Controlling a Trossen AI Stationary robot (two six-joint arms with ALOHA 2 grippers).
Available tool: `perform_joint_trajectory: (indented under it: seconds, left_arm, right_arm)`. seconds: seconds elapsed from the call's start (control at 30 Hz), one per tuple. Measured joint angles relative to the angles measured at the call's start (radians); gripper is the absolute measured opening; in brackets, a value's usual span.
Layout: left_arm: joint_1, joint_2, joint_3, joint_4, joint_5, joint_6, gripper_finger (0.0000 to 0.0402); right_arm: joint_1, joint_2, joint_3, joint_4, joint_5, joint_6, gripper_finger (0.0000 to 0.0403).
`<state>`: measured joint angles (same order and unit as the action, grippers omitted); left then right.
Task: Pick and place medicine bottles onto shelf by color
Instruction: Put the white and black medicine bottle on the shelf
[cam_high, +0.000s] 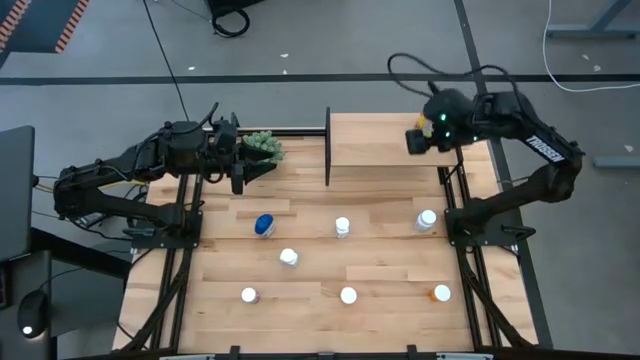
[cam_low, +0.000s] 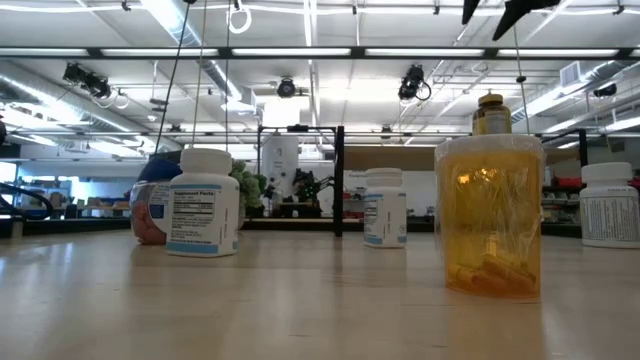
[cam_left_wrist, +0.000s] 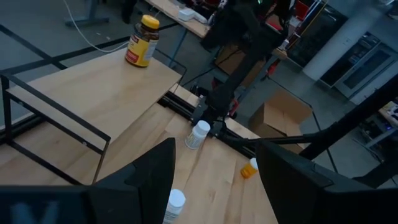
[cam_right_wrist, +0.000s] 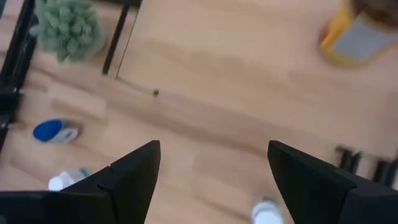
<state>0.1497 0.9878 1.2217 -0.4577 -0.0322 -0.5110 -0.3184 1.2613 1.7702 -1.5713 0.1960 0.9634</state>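
Blue medicine bottle (cam_high: 264, 225) and white bottles (cam_high: 343, 226) upright

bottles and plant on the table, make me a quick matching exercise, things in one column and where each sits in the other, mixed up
Things:
1. amber bottle with yellow cap
2. blue bottle
3. green plant
4. orange bottle

Places:
A. tabletop, near corner on the right arm's side
B. on the shelf
C. just ahead of the left gripper
D. tabletop, left half, standing upright

Pairs: 1-B, 2-D, 3-C, 4-A
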Motion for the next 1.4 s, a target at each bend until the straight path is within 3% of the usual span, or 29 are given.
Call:
perform_joint_trajectory:
  seconds: [0.1,0.4,0.73,1.03,1.4]
  left_arm:
    - [0.0,0.0,0.0,0.0,0.0,0.0,0.0229]
    - [0.0,0.0,0.0,-0.002,0.0,-0.006,0.0229]
    - [-0.029,0.0,0.0,-0.005,0.003,0.007,0.0229]
    - [-0.057,0.0,0.0,-0.005,0.004,0.008,0.0229]
    - [-0.091,0.0,0.0,-0.005,0.005,-0.001,0.0229]
  right_arm:
    - [0.068,0.001,-0.063,0.002,-0.007,0.086,0.0299]
    - [0.204,-0.003,-0.41,-0.001,-0.212,0.244,0.0293]
    - [0.266,-0.04,-0.611,-0.001,-0.237,0.37,0.0327]
    - [0.284,-0.04,-0.725,0.039,-0.158,0.317,0.034]
    - [0.274,-0.04,-0.907,0.261,-0.197,0.355,0.034]
